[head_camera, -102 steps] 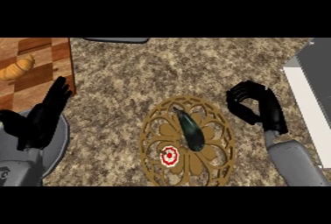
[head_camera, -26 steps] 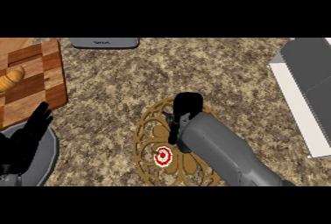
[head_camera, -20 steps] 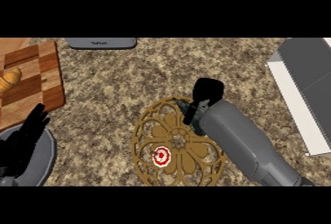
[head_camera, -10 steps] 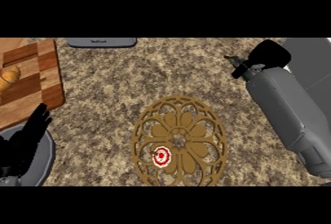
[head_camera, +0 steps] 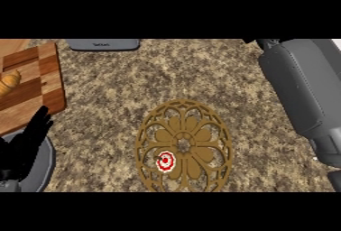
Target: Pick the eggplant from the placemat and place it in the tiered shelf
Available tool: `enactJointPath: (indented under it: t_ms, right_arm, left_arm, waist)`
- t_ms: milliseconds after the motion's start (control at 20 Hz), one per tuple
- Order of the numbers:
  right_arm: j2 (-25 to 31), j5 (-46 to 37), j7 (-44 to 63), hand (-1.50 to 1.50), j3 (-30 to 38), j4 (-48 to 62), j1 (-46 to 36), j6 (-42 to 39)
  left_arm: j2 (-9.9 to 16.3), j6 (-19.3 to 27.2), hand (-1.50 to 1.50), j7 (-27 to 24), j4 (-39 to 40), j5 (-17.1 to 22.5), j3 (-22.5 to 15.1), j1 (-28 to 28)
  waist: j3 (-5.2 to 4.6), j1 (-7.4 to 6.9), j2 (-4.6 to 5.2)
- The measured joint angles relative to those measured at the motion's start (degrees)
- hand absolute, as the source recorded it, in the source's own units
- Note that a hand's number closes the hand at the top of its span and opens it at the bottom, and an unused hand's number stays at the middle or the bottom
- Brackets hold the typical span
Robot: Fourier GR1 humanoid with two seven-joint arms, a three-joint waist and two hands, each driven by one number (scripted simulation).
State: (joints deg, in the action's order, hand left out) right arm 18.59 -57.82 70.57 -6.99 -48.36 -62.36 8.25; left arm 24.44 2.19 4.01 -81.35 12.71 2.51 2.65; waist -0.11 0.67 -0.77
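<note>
The round brown placemat [head_camera: 184, 146] with a red-and-white mark lies bare at the counter's middle. No eggplant shows in the head view. My right forearm [head_camera: 300, 85] runs up the right side to the top edge. Only a dark sliver of my right hand [head_camera: 254, 42] shows there, and whatever it holds is hidden. My left hand [head_camera: 23, 144] rests open at the lower left, fingers pointing up. The forearm covers the area at the upper right where the tiered shelf stood.
A wooden cutting board [head_camera: 30, 85] with a croissant [head_camera: 8, 83] lies at the left edge. A flat grey object [head_camera: 103, 44] sits at the top. A grey round dish [head_camera: 41, 169] lies under my left hand. Speckled counter surrounds the placemat.
My right hand closed over the eggplant on the placemat, lifted it off, and swung up and right until hand and eggplant passed the top edge. The left hand stayed put.
</note>
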Motion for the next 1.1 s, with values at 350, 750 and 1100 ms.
enactJointPath:
  t_ms: [350,750,1100]
  right_arm:
    - [-1.2,-11.2,0.3,1.50,5.9,-3.6,-5.5,2.4]
    - [-2.1,-24.2,0.8,1.50,12.0,-7.9,-10.2,-0.5]
    - [-0.5,-32.3,0.8,1.50,16.0,-7.6,-13.2,-7.9]
  left_arm:
    - [-0.5,0.7,0.00,0.2,0.2,-0.7,-0.1,-0.1]
    - [-0.7,0.9,0.00,0.4,0.6,-0.8,0.5,-0.6]
    - [-1.4,0.6,0.00,0.0,0.9,-1.2,0.0,-0.5]
  waist:
    - [-0.06,0.42,-0.24]
    - [-0.05,0.57,-0.18]
    - [-0.04,0.33,-0.07]
